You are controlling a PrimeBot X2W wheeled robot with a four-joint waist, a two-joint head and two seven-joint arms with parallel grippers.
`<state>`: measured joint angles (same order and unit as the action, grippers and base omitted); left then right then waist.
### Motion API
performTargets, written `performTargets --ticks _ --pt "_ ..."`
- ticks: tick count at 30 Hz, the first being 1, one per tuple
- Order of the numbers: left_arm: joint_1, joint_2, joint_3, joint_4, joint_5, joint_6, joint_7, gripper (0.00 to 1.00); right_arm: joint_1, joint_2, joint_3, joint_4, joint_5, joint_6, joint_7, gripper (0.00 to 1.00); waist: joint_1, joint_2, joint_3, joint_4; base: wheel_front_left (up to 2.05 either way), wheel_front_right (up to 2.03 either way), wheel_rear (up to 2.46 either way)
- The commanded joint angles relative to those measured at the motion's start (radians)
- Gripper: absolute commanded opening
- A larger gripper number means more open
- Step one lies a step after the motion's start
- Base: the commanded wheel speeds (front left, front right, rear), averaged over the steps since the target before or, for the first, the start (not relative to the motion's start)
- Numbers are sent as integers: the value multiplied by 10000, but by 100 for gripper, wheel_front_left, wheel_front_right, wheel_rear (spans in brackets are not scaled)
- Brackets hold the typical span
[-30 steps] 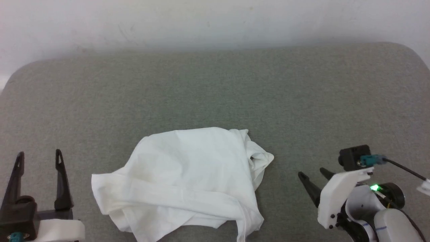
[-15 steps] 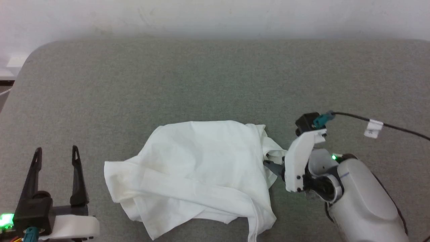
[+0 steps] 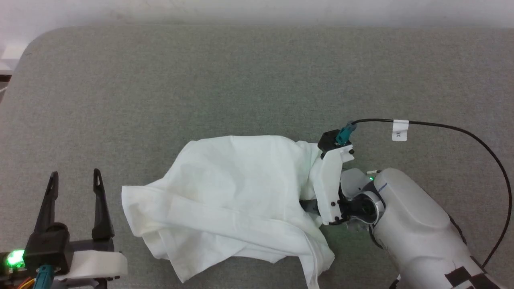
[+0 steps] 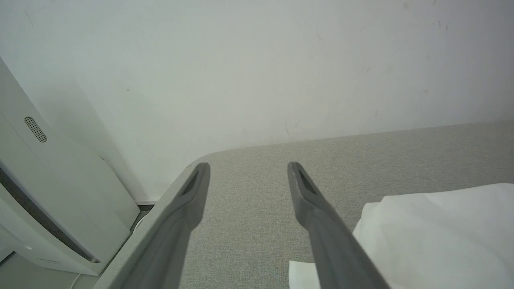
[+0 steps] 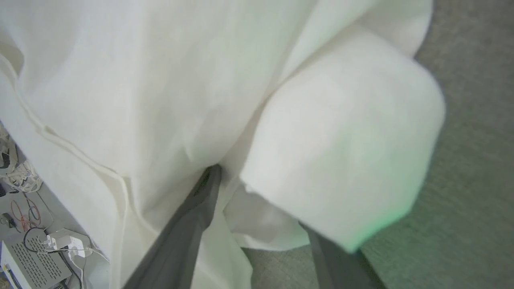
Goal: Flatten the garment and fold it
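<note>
The garment point(image 3: 233, 200) is a white thin shirt lying crumpled on the near middle of the grey table point(image 3: 241, 80). My right gripper point(image 3: 306, 206) presses into its right edge, the fingertips buried under the cloth. In the right wrist view that gripper point(image 5: 257, 204) is open, its fingers point(image 5: 200, 200) spread apart with a puffed fold of the garment point(image 5: 120, 80) lying between and over them. My left gripper point(image 3: 75, 173) stands open at the lower left, apart from the shirt, with nothing between its fingers. The left wrist view has this gripper point(image 4: 247, 165) above bare table, the garment point(image 4: 441, 233) to its right.
A black cable point(image 3: 441, 126) with a white tag arcs over the table from my right wrist. A white wall runs behind the table. A white appliance point(image 4: 40, 180) stands past the table's left corner. Wires and a pale box point(image 5: 32, 241) lie on the floor.
My right arm has swung left to the garment's right edge and pushed its fingers into the cloth. The head camera has shifted. The left gripper has stayed open.
</note>
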<state>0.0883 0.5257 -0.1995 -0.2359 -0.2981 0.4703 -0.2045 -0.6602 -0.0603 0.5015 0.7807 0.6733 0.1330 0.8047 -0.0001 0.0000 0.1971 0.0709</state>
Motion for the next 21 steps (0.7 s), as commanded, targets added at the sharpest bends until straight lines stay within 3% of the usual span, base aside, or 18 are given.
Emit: performTargets --ticks 1,8,14,21 --pt "-204 -42 -13 46 -6 16 -78 100 682 99 363 637 136 -23 250 0 1 0 18 -4 0 0 0" --pt "-140 -34 -42 220 -48 42 -31 100 384 100 873 668 786 -23 -696 0 1 0 -246 -122 0 0 0" --pt "-15 59 -24 205 -62 75 53 100 125 75 636 439 675 -23 -2034 0 1 0 -632 -341 0 0 0" --pt "356 117 14 92 -134 171 149 100 403 -883 148 119 131 -23 -2767 0 1 0 -1003 -675 0 0 0"
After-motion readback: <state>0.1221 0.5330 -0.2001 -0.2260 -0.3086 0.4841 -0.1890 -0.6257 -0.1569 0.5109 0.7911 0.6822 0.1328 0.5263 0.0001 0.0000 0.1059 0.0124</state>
